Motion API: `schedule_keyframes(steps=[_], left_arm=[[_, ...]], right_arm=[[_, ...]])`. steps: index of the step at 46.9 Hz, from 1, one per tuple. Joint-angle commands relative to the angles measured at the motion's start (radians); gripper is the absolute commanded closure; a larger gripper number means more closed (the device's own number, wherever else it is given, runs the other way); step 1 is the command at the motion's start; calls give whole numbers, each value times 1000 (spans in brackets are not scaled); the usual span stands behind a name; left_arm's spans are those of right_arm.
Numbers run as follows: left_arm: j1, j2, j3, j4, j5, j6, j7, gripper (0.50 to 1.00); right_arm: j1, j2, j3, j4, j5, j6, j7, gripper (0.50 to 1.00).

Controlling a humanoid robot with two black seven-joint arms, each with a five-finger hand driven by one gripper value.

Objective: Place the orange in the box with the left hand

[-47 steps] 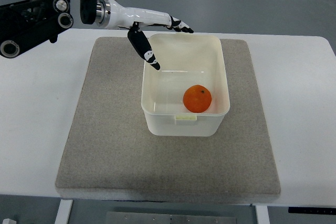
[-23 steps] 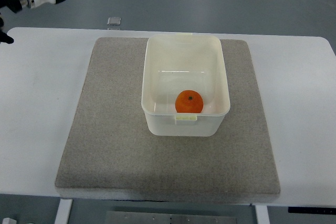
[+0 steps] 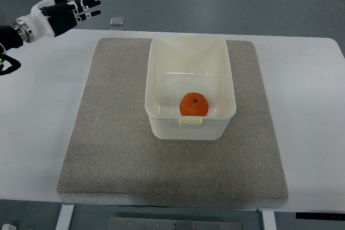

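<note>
An orange [image 3: 194, 104] lies inside the cream plastic box [image 3: 190, 47], close to the box's near wall. The box stands on a grey mat [image 3: 113, 133] on the white table. My left hand [image 3: 70, 8] hovers over the table's far left corner, well away from the box, with its fingers spread and nothing in them. The right arm does not show.
The white table [image 3: 38, 127] extends beyond the mat on all sides but the near one. A small grey square object [image 3: 115, 21] lies on the floor just past the table's far edge.
The left hand has pulled back from over the box's far left corner to the far left. The orange rolled slightly left toward the near wall and now rests still.
</note>
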Motion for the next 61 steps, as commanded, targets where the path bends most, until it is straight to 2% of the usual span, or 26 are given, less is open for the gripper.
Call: schedule_keyframes(steps=[1, 10, 32, 61], left_arm=[[10, -8, -1, 16, -77, 0, 38, 506], [37, -14, -1, 16, -192, 0, 55, 506], [77, -27, -87, 12, -195, 0, 51, 504], [91, -21, -90, 18, -195, 0, 54, 504]], right_arm=[[0, 0, 0, 0, 0, 0, 0, 568], [0, 0, 0, 0, 0, -1, 0, 568], [0, 0, 0, 0, 0, 0, 0, 568], [-5, 0, -3, 3, 0, -9, 3, 568]])
